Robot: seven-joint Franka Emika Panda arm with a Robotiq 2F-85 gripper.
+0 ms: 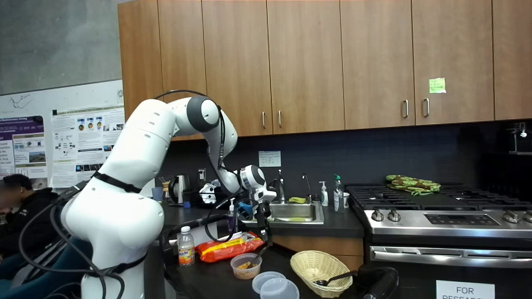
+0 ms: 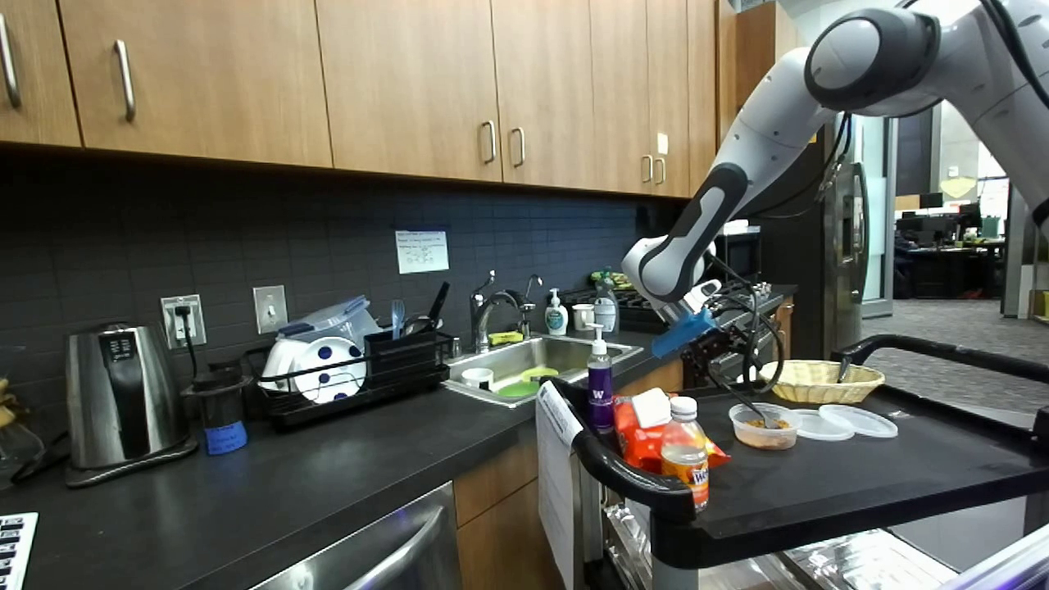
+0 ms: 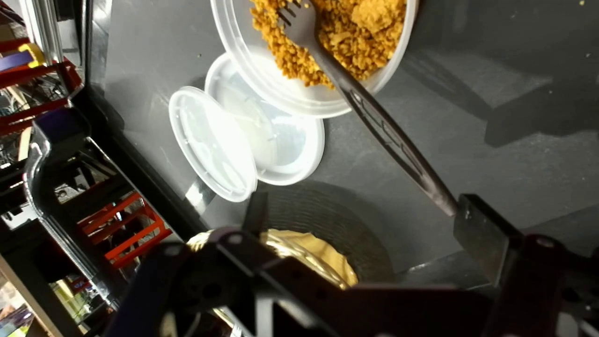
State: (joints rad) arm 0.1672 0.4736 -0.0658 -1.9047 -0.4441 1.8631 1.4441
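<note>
Below the parted gripper (image 3: 361, 206) — dark fork (image 3: 347, 83), tilted, handle near one finger (image 3: 482, 238).

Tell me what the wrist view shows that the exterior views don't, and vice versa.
Only the wrist view shows the red metal framework and, plainly, that the end effector stands open.

Only the exterior views show the sink, the kettle, the red bag and the orange-labelled bottle.

All share the food container, the fork in it, two clear lids and the wicker basket, part-hidden in the wrist view.
</note>
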